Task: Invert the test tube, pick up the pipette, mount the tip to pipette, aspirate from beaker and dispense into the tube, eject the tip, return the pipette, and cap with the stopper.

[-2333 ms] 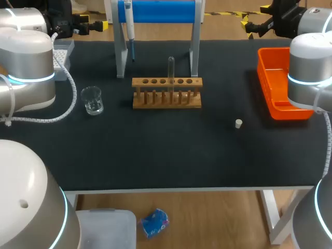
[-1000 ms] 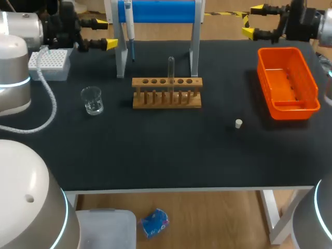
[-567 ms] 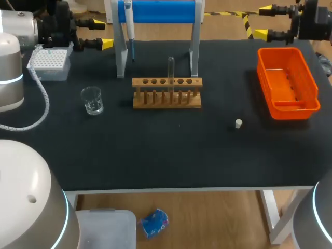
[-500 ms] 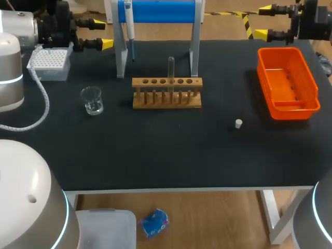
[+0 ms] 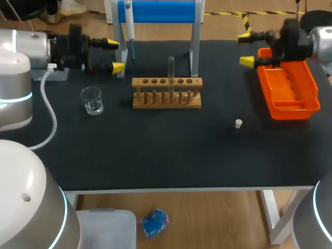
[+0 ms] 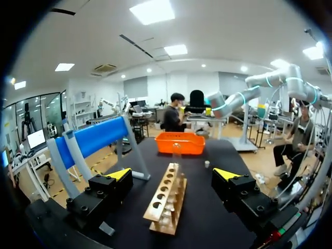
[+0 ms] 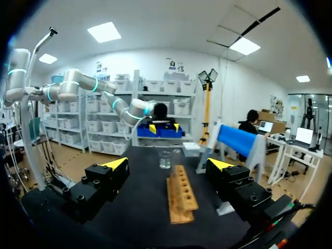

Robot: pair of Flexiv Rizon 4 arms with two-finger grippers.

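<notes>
Yellow-tipped left tool (image 5: 115,55), right tool (image 5: 245,50) nearer rack (image 5: 166,92)

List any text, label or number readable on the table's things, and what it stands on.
None readable.
The wooden rack, orange tray, blue stand and stopper show no print.
Any marks on the beaker or pipette are too small to tell.

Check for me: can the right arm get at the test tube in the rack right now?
Probably yes. The right gripper is open and empty, facing the rack, and nothing stands between them. The test tube rises clear above the rack; only the stand's post close beside it might crowd the approach.
</notes>
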